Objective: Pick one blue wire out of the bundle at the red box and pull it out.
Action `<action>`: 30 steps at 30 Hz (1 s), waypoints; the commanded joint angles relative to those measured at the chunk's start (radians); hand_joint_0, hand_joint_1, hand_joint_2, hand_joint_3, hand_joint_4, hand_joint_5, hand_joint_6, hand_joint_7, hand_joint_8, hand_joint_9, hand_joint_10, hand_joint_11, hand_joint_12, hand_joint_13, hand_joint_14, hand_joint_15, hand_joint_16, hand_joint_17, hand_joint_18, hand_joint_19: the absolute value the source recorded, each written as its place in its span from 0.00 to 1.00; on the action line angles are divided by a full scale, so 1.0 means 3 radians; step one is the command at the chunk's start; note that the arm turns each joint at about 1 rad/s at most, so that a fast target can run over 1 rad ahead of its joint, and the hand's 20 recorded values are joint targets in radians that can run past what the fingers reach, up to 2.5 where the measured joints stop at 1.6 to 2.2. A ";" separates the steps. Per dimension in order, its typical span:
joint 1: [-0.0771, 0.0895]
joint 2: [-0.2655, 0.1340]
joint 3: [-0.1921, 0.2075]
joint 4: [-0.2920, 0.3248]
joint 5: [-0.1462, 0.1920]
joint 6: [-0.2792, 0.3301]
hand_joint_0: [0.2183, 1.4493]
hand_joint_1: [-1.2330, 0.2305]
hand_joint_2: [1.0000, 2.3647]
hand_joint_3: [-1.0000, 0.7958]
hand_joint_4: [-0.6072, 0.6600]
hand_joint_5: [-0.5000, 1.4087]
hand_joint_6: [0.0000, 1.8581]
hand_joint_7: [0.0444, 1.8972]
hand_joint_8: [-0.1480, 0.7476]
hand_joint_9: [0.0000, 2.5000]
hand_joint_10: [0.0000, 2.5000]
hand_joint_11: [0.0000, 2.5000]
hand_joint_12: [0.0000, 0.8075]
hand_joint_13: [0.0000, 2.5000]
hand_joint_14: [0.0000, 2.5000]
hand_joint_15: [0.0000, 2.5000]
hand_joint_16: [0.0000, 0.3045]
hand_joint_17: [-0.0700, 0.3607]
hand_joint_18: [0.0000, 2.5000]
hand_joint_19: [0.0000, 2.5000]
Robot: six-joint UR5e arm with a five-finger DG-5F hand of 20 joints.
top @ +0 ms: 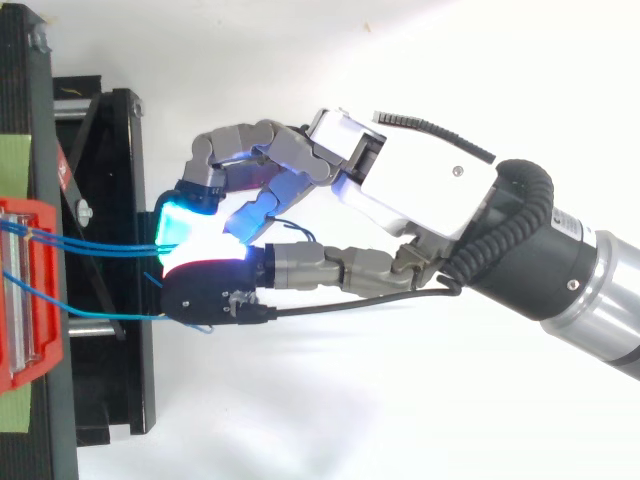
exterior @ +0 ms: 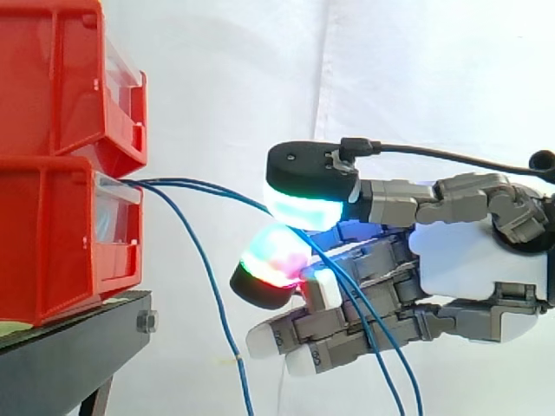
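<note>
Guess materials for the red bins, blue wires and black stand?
Red bins: likely moulded plastic; glossy, with ribbed walls.
Blue wires: probably thin, plastic-insulated; smooth sheath, hanging in soft curves.
Black stand: looks like painted metal; flat edge with a bolt through it.
None of this is certain from looks alone.

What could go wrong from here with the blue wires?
Two blue wires seem to enter the pinch between the fingers together, so the hand may drag out more than one. Past the pinch they drape over the curled lower fingers and could snag. A hard pull might shift the red bin.
</note>
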 commanded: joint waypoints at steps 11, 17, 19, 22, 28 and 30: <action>0.0002 0.0001 0.0001 0.0107 -0.0001 0.0005 0.34 0.28 0.01 0.35 0.64 0.18 0.44 0.57 0.45 0.45 0.01 0.40 0.42 0.26 0.01 0.16 0.16 0.42 0.20 0.15; 0.0002 -0.0004 0.0001 0.0112 -0.0001 0.0000 0.26 0.42 0.00 0.31 0.66 0.19 0.43 0.58 0.46 0.46 0.01 0.39 0.43 0.26 0.01 0.16 0.17 0.43 0.20 0.17; -0.0003 -0.0004 0.0001 0.0112 -0.0001 0.0000 0.26 0.47 0.00 0.31 0.65 0.20 0.42 0.60 0.46 0.48 0.01 0.39 0.43 0.26 0.01 0.17 0.17 0.43 0.20 0.17; -0.0003 0.0001 0.0001 0.0112 -0.0001 0.0000 0.29 0.48 0.01 0.38 0.62 0.20 0.42 0.62 0.45 0.50 0.01 0.40 0.42 0.28 0.01 0.17 0.16 0.42 0.21 0.18; -0.0003 -0.0004 0.0001 0.0122 -0.0001 0.0000 0.30 0.41 0.01 0.43 0.61 0.21 0.42 0.61 0.45 0.52 0.01 0.41 0.41 0.30 0.01 0.17 0.16 0.42 0.22 0.17; 0.0002 0.0001 0.0001 0.0127 -0.0001 0.0000 0.30 0.39 0.01 0.44 0.62 0.21 0.42 0.61 0.46 0.53 0.01 0.40 0.42 0.30 0.01 0.17 0.16 0.42 0.23 0.16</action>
